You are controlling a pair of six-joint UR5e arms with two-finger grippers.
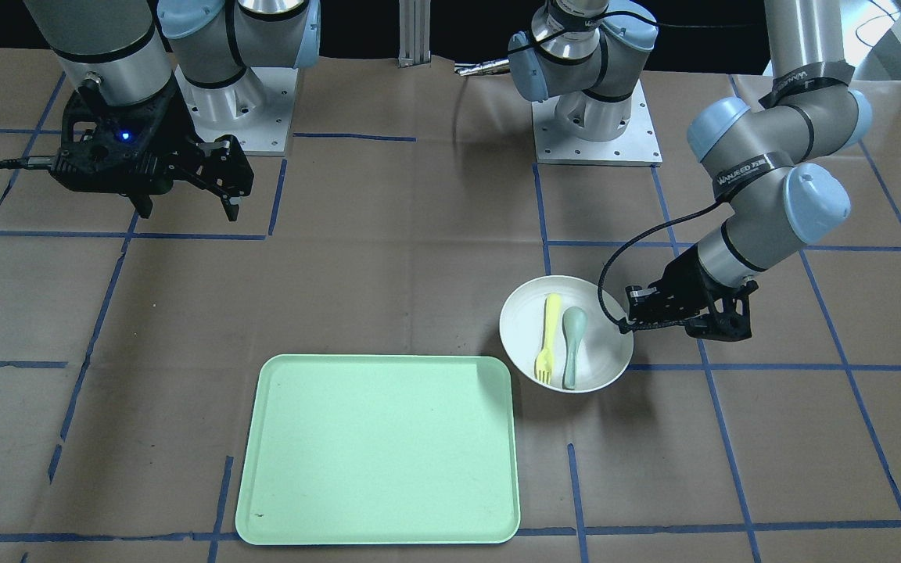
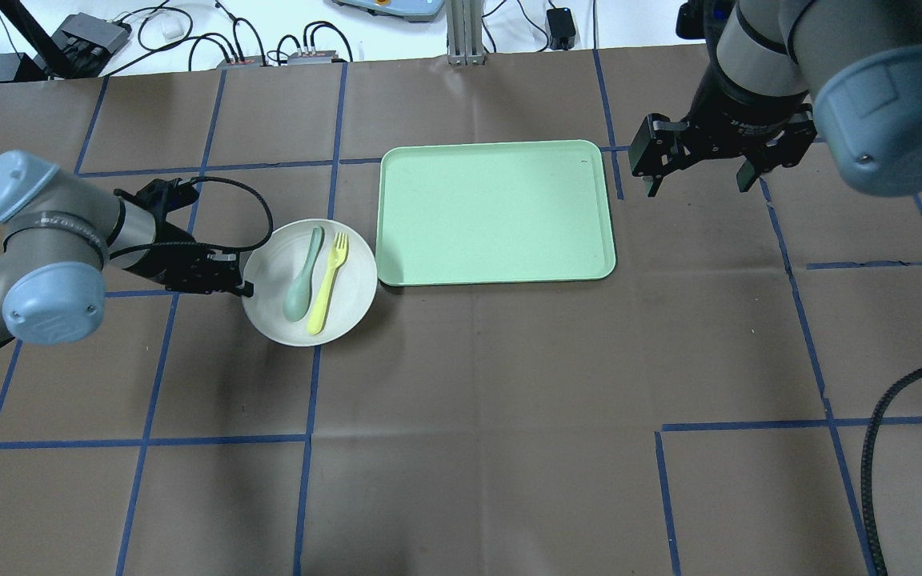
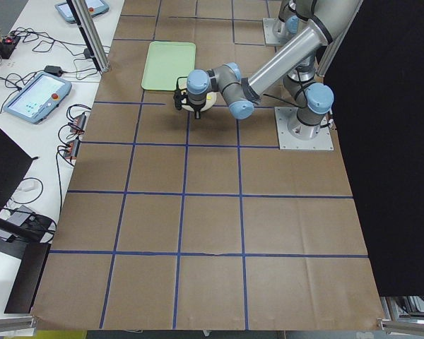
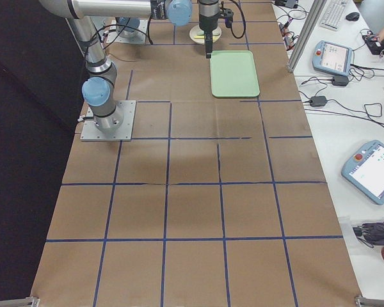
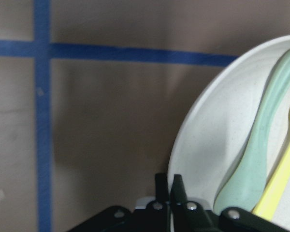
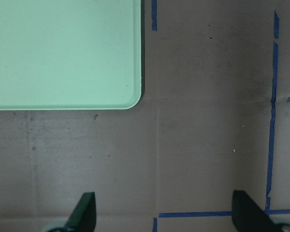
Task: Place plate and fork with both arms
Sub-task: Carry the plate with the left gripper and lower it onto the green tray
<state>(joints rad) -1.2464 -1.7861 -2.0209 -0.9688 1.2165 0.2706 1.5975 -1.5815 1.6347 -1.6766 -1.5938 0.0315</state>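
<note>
The off-white plate (image 2: pixel 353 272) is held above the brown table just left of the mint-green tray (image 2: pixel 497 212). The pale-yellow fork (image 2: pixel 327 284) and a grey-green spoon (image 2: pixel 305 276) lie side by side in it. My left gripper (image 2: pixel 241 284) is shut on the plate's left rim; in the left wrist view its fingers (image 5: pixel 162 186) pinch the rim of the plate (image 5: pixel 203 145). My right gripper (image 2: pixel 697 180) is open and empty, above the table just right of the tray. In the front view the fork (image 1: pixel 550 324) lies in the plate (image 1: pixel 525 320).
The tray (image 1: pixel 376 450) has nothing on it; its corner shows in the right wrist view (image 6: pixel 63 53). Blue tape lines grid the brown table cover. Cables and controllers lie beyond the far table edge.
</note>
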